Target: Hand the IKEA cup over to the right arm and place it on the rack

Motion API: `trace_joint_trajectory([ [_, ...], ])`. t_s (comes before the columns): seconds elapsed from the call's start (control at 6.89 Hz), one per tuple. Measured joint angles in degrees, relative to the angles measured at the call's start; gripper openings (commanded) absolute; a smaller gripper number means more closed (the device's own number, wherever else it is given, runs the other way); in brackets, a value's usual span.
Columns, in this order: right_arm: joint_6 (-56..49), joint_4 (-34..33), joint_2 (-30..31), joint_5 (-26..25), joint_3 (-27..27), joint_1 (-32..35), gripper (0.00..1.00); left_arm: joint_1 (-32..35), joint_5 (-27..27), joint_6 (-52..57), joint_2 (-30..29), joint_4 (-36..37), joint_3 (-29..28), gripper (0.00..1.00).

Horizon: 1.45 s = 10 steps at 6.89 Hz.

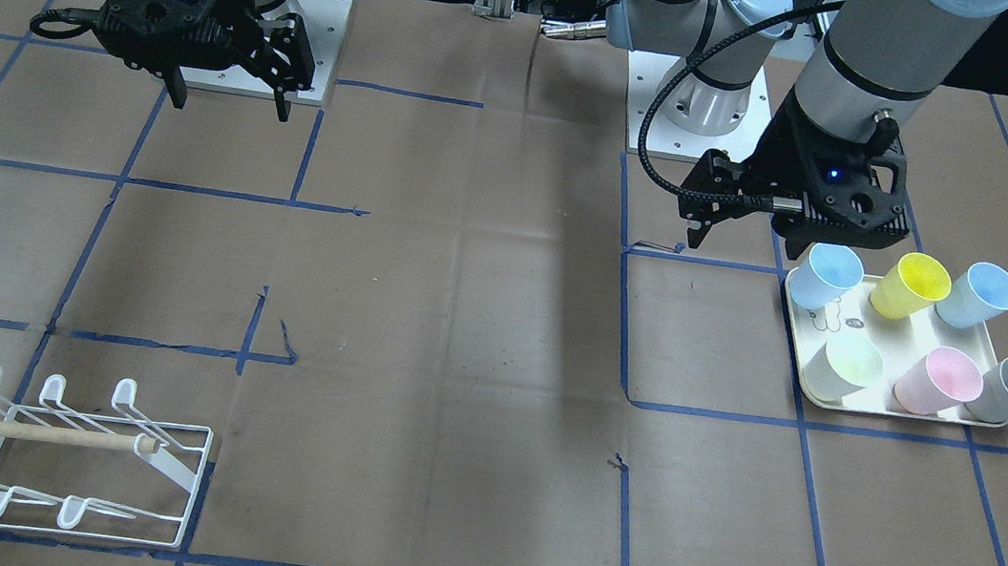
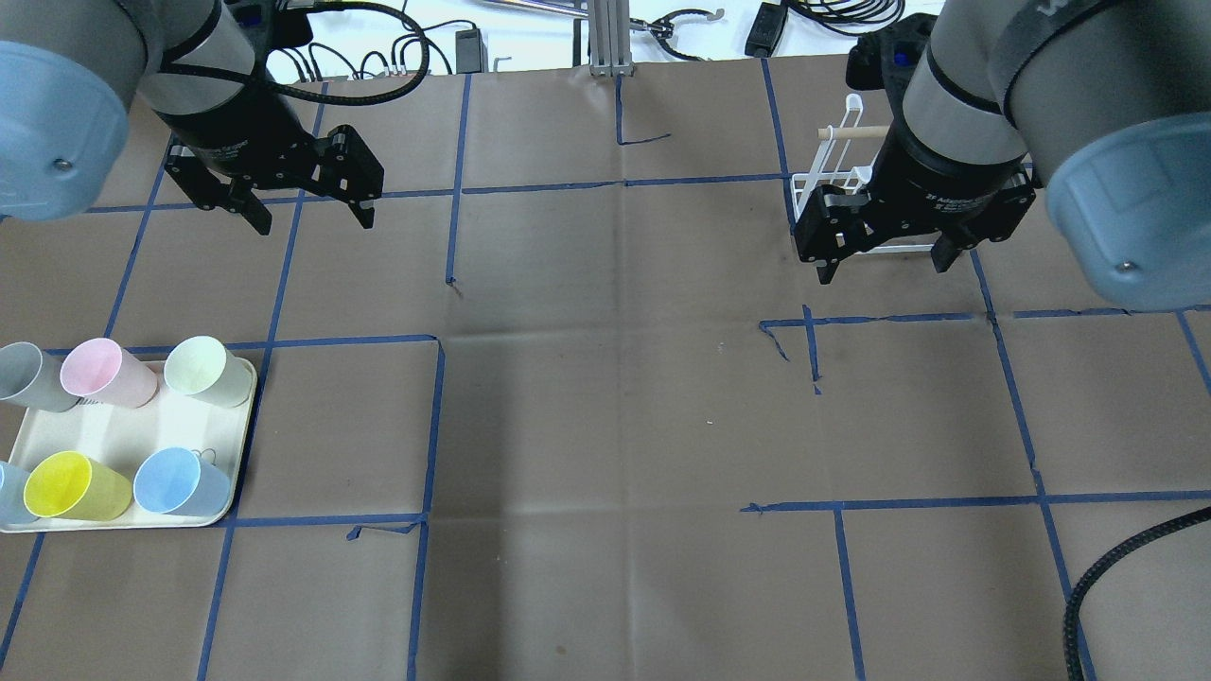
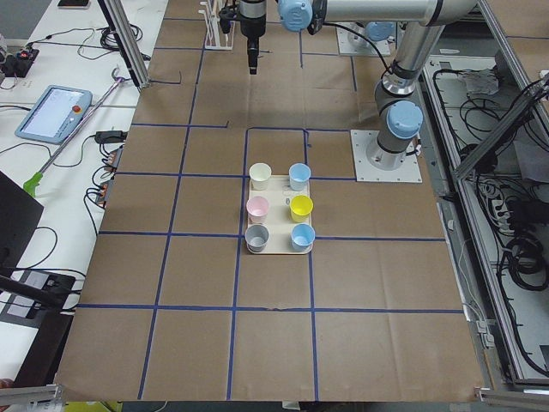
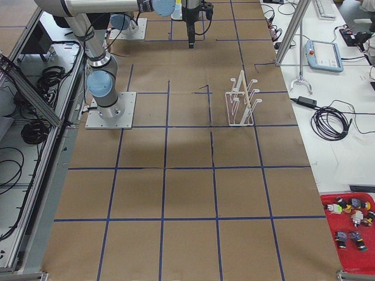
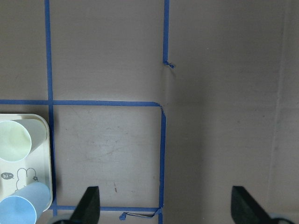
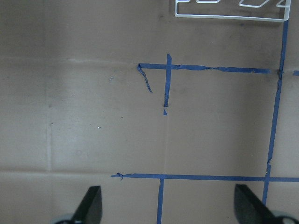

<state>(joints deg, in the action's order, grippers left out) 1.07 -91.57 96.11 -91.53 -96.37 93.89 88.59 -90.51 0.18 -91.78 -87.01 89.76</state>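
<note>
Several pastel cups stand on a cream tray (image 2: 132, 426) at the table's left: green (image 2: 203, 371), pink (image 2: 104, 371), grey (image 2: 28, 375), yellow (image 2: 71, 484) and light blue (image 2: 180, 480). My left gripper (image 2: 307, 213) hangs open and empty above the table, beyond the tray; its wrist view shows the green cup (image 5: 14, 140) and a blue cup (image 5: 21, 210) at the left edge. My right gripper (image 2: 885, 265) is open and empty, in front of the white wire rack (image 2: 842, 189), which it partly hides. The rack (image 1: 59, 459) stands bare, with no cup on it.
Brown paper with a blue tape grid covers the table. The two arm bases (image 1: 694, 104) stand at the robot's side. The rack's lower edge shows at the top of the right wrist view (image 6: 229, 11). A teach pendant (image 4: 325, 55) lies on a side bench.
</note>
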Motion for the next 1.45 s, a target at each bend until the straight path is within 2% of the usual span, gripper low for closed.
trace_joint_trajectory([
  [1.45, 0.1, 0.0, 0.3, 0.5, 0.0, 0.0, 1.00, -1.1, 0.1, 0.4, 0.9, -0.5, 1.9, 1.00],
])
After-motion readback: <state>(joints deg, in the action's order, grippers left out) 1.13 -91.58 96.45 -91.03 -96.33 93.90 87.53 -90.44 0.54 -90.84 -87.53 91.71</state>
